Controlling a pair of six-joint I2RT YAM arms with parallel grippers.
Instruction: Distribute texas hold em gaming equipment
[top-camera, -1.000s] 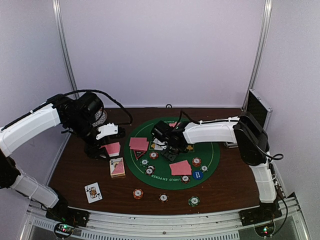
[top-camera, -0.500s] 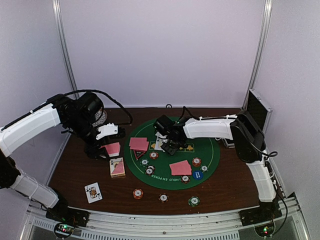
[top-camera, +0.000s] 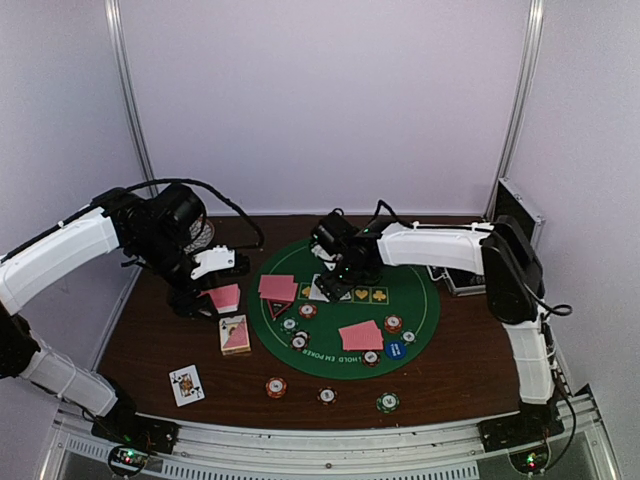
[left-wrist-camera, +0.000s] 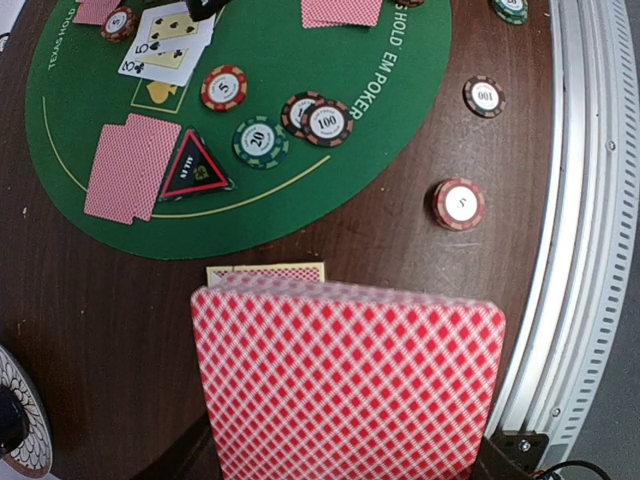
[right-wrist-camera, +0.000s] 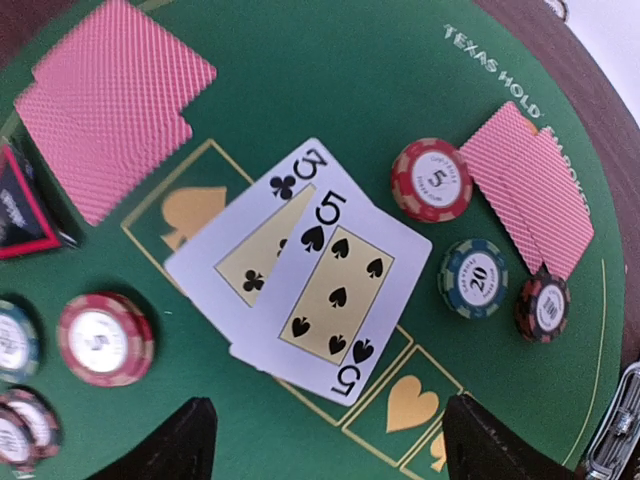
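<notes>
My left gripper (top-camera: 205, 298) is shut on a stack of red-backed playing cards (left-wrist-camera: 345, 380), held above the wood left of the green mat (top-camera: 420, 300). The stack hides its fingers in the left wrist view. My right gripper (right-wrist-camera: 330, 430) hangs open over two face-up cards, a three of clubs and a five of spades (right-wrist-camera: 325, 290), which lie free on the mat. Face-down pairs (top-camera: 278, 288) (top-camera: 360, 335), a red triangle (left-wrist-camera: 193, 168), a blue disc (top-camera: 395, 350) and several chips (right-wrist-camera: 431, 179) also lie on the mat.
A card box (top-camera: 235, 335) and a face-up card (top-camera: 186, 384) lie on the wood at the left. Three chips (top-camera: 327, 395) sit near the front edge. The chip case (top-camera: 512, 215) stands at the right wall. A patterned plate (left-wrist-camera: 20, 430) is behind the left arm.
My right gripper has pulled back toward the far side of the mat and opened wider, leaving the face-up cards lying there. The left arm and its card stack have not moved.
</notes>
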